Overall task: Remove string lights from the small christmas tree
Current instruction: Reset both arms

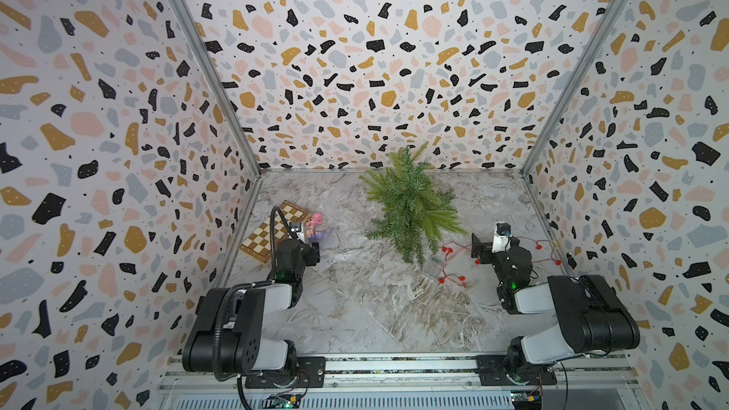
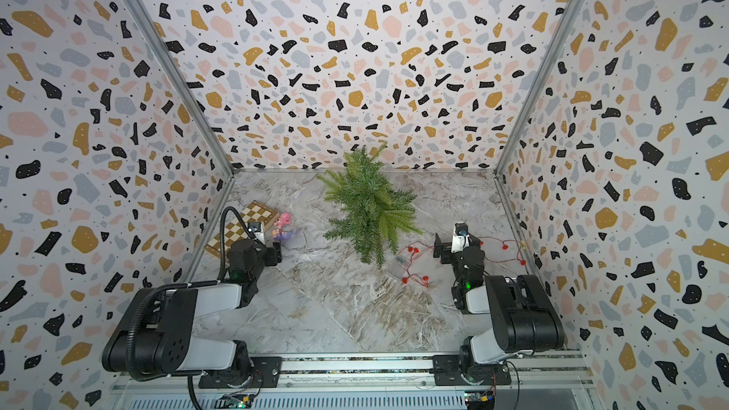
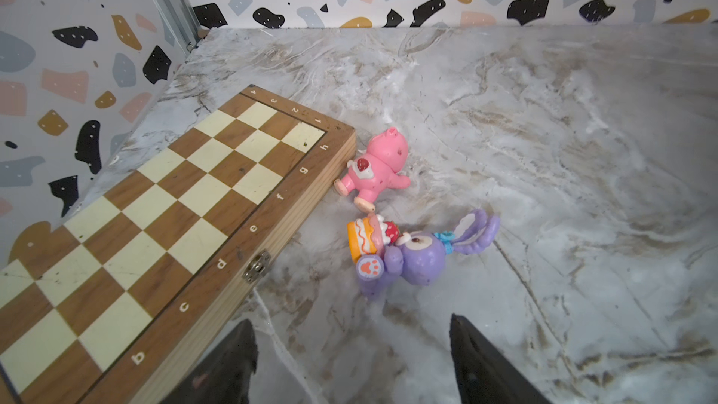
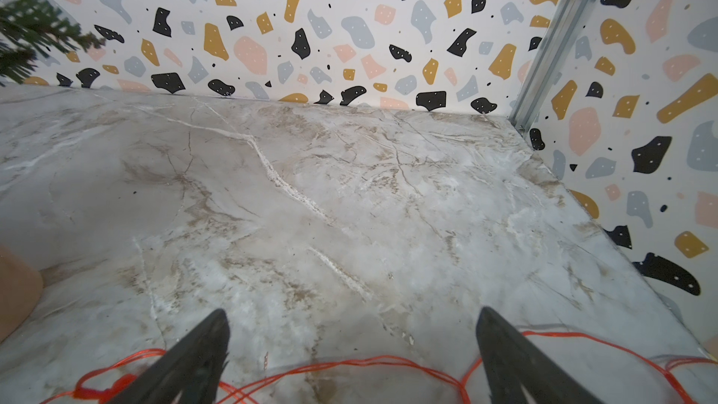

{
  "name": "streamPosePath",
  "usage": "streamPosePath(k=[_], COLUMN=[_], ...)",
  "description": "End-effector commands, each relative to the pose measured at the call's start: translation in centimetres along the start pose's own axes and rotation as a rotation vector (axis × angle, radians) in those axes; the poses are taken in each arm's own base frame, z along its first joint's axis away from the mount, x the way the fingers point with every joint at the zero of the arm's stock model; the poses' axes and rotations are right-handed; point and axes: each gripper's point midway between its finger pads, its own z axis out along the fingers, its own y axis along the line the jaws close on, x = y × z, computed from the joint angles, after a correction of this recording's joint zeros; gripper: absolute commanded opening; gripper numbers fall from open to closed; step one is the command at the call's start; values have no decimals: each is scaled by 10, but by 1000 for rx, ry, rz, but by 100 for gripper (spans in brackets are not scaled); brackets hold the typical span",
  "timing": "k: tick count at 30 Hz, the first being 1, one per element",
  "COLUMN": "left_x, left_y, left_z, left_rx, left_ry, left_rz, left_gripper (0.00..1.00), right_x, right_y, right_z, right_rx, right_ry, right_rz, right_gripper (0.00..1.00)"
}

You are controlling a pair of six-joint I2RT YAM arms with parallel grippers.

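The small christmas tree (image 1: 410, 207) (image 2: 369, 207) stands at the back middle of the marble table; I see no wire on its branches. The string lights (image 1: 453, 278) (image 2: 414, 278) lie on the table to the tree's right, red bulbs scattered from near the tree to the right wall, with a small clear box (image 1: 436, 266). My right gripper (image 1: 479, 248) (image 4: 351, 309) hangs open just above the wire (image 4: 349, 363), nothing between its fingers. At the left, my left gripper (image 1: 313, 250) (image 3: 351, 320) is open and empty, close in front of two toy figures.
A pink and a purple toy figure (image 3: 412, 258) (image 1: 315, 224) lie beside a wooden chessboard box (image 3: 155, 227) (image 1: 272, 234) by the left wall. A tan rounded thing (image 4: 15, 289) shows at the edge of the right wrist view. Patterned walls close three sides.
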Motion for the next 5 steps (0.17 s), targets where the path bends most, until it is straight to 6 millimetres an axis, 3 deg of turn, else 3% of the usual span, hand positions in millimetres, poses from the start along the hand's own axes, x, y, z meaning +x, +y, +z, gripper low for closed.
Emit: streamPosePath(k=[1, 5], left_x=[-21, -22], left_y=[2, 2], left_z=[2, 0], left_rx=[-2, -3], left_ry=[-63, -70], left_rz=[2, 1], left_gripper=[83, 86], right_x=[-10, -11], right_y=[0, 0], right_z=[4, 1], right_rx=[0, 4], right_ry=[-21, -31], right_rz=[-8, -13], right_gripper=[99, 99])
